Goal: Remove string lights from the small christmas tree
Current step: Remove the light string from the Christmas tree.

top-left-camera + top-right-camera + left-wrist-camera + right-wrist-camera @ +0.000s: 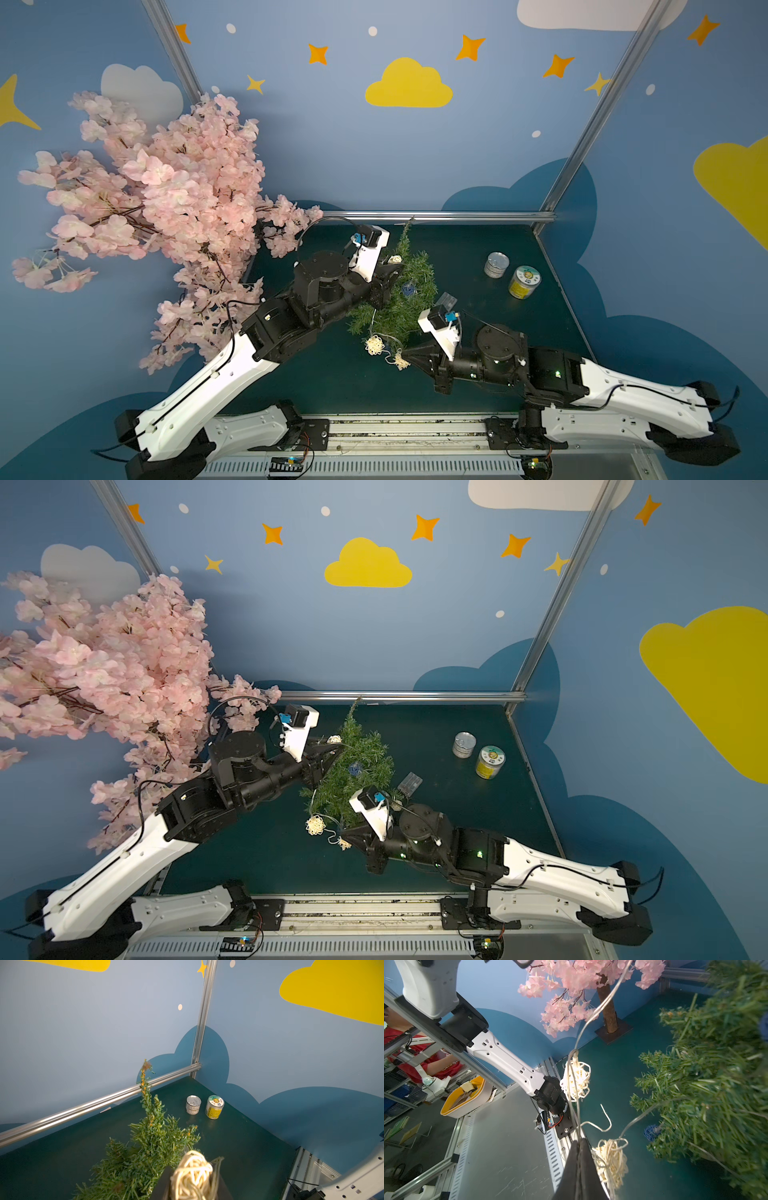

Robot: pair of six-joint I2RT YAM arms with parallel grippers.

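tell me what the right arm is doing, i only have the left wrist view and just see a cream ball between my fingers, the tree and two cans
Observer: The right gripper is shut on the thin wire of the string lights, low on the near side of the small christmas tree.
Operator: ok where's the battery box
Observer: The battery box appears to lie on the table to the right of the tree, close to the right arm's wrist.
Operator: any balls left in the branches
Observer: Yes, a blue ball sits among the branches about halfway up.
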